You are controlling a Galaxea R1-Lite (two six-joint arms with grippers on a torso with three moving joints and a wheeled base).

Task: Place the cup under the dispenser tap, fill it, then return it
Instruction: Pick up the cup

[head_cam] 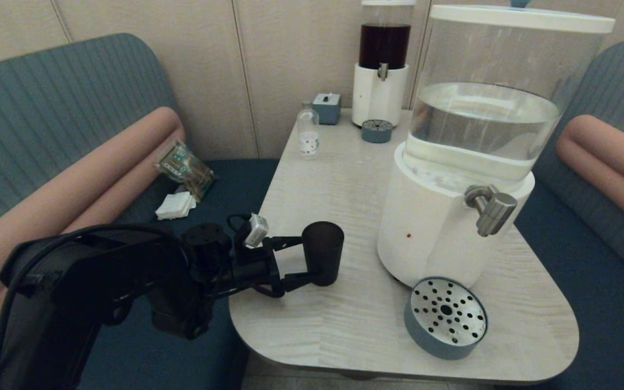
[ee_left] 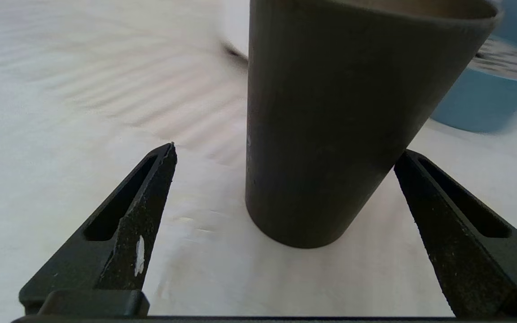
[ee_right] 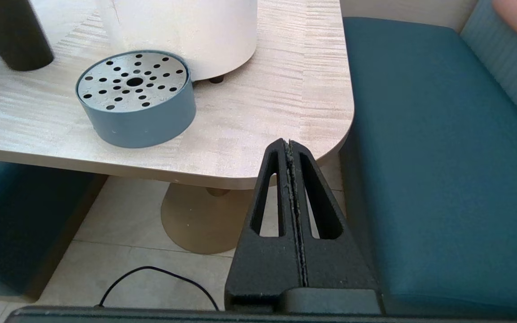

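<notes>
The cup (ee_left: 330, 121) stands upright on the table (head_cam: 344, 195) between the left gripper's (head_cam: 312, 260) wide-spread fingers (ee_left: 142, 215), gripped by neither.

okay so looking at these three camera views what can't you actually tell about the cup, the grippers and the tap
- Cup contents: the head view meets its dark side, and the left wrist view cuts off the rim.
- Whether the open left gripper touches the cup: in the head view the fingers overlap it; in the left wrist view one fingertip sits at its edge.
- Dispenser tap outlet: it faces downward, away from the head camera.
- Right gripper: shut, outside the head view.
</notes>
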